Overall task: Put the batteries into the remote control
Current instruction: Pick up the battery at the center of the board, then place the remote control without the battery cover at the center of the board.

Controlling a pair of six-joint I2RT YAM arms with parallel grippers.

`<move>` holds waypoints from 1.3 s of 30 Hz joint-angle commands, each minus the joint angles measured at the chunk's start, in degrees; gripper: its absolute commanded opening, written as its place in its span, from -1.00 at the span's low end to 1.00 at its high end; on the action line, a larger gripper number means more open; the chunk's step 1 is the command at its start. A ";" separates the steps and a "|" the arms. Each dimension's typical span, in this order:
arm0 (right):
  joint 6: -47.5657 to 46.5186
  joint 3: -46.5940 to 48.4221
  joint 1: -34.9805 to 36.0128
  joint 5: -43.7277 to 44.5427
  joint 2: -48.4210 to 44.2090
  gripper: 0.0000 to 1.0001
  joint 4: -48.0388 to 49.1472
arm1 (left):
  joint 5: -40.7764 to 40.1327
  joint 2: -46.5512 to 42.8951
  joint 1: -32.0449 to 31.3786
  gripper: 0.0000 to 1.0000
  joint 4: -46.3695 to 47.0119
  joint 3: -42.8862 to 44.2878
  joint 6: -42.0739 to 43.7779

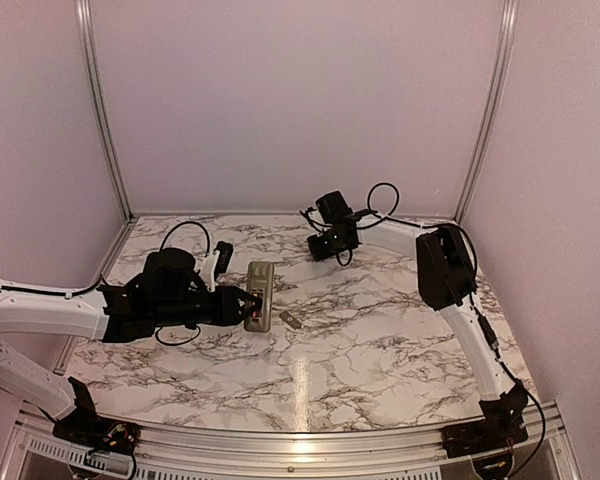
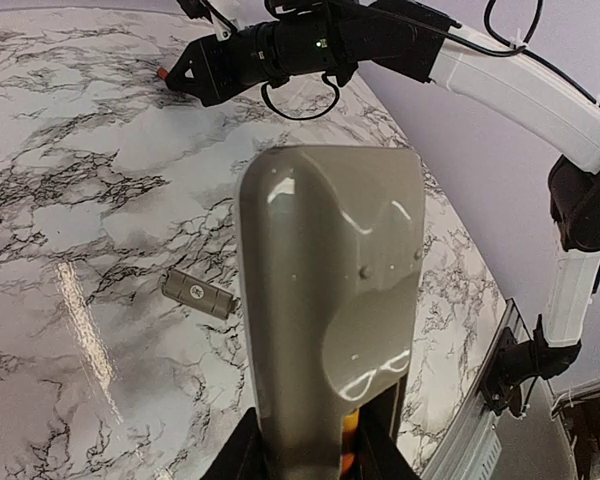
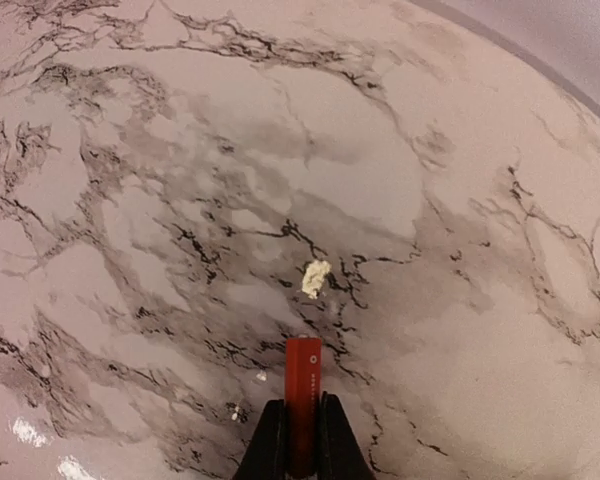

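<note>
The remote control [image 1: 260,295] is held greyish back up, well above the table left of centre. My left gripper [image 1: 242,305] is shut on its near end. In the left wrist view the remote's back [image 2: 330,300] fills the middle, my left gripper [image 2: 315,458] clamps its lower end, and an orange battery [image 2: 352,450] shows in the open recess there. My right gripper [image 1: 313,248] is down at the far middle of the table, shut on a red-orange battery [image 3: 302,385]. In its wrist view the right gripper [image 3: 300,415] holds the battery pointing forward.
The small loose grey cover plate [image 1: 291,321] lies on the marble table [image 1: 380,340] just right of the remote and also shows in the left wrist view [image 2: 195,293]. A small spot of glare shines on the table ahead of the right gripper. Walls enclose three sides.
</note>
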 commanded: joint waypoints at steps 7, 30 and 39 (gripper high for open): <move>0.78 -27.16 -0.40 -8.80 -22.00 -1.00 7.81 | 3.83 4.20 -2.56 -0.65 -4.60 -0.18 4.61; 0.66 -64.01 -0.79 -23.20 -70.68 -1.00 10.88 | 10.17 34.75 -10.32 -0.62 -27.72 26.96 18.65; 0.22 -65.68 -0.79 -25.57 -73.11 -1.00 9.61 | 11.35 37.07 -10.28 -0.34 -29.27 28.29 18.77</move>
